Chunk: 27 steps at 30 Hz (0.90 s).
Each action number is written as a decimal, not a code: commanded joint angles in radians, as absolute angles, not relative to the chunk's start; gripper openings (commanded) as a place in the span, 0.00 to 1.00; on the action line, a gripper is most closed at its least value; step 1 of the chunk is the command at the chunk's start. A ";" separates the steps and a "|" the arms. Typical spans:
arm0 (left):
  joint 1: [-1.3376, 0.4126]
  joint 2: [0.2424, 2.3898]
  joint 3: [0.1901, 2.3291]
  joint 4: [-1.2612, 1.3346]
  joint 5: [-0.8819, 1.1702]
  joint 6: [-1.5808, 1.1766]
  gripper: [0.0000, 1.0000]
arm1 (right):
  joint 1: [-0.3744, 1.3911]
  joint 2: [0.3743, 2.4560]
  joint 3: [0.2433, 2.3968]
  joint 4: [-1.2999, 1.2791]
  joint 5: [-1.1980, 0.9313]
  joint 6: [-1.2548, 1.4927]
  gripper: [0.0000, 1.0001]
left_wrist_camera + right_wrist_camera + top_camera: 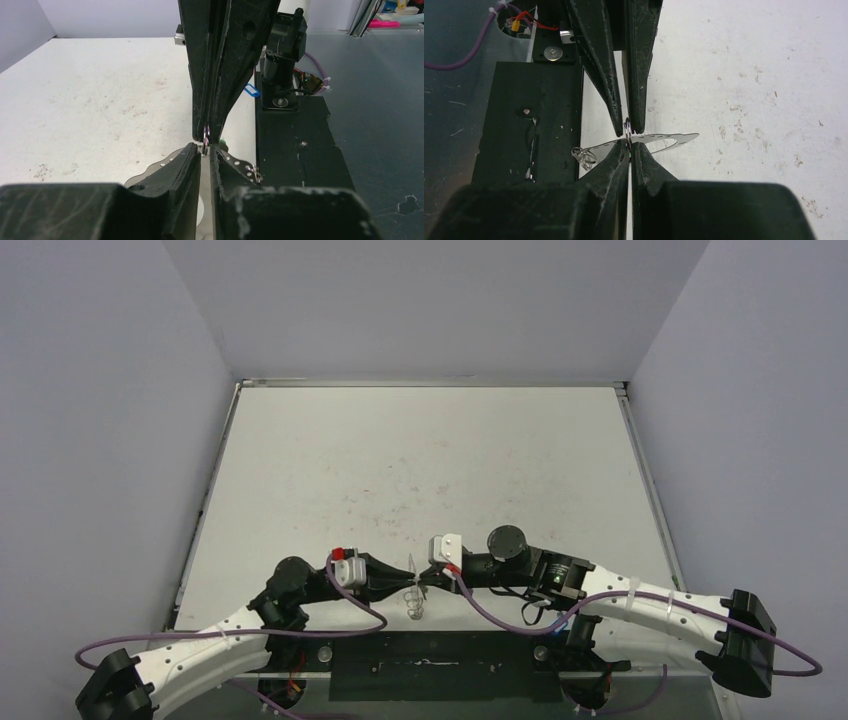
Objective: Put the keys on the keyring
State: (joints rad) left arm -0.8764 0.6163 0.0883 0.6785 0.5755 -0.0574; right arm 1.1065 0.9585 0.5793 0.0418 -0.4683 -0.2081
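Right wrist view: right claw (630,146) is clamped shut on the keyring (669,138), held edge-on by the table's (749,75) near edge. Left claw (628,131), opposite, is opening slightly at a small metal loop (627,127).

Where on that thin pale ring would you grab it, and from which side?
Probably on its rim, with fingertips only, coming in level from the side. The keyring is a thin wire hoop with nothing solid inside, so the rim is all there is to pinch; the left gripper and right gripper meet it tip to tip there.
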 commanded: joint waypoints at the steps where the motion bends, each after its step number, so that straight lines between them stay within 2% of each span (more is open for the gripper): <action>1: -0.878 0.580 0.160 0.563 0.570 -0.014 0.15 | 1.107 0.969 0.704 -0.065 -0.428 -0.193 0.00; 12: -0.879 0.533 0.292 0.227 0.524 0.091 0.23 | 1.108 1.151 0.956 -0.442 -0.339 -0.171 0.00; 18: -0.879 0.532 0.336 0.123 0.493 0.128 0.24 | 1.111 1.191 1.009 -0.492 -0.337 -0.155 0.00; 27: -0.879 0.573 0.351 0.174 0.484 0.137 0.25 | 1.116 1.219 1.036 -0.485 -0.353 -0.137 0.00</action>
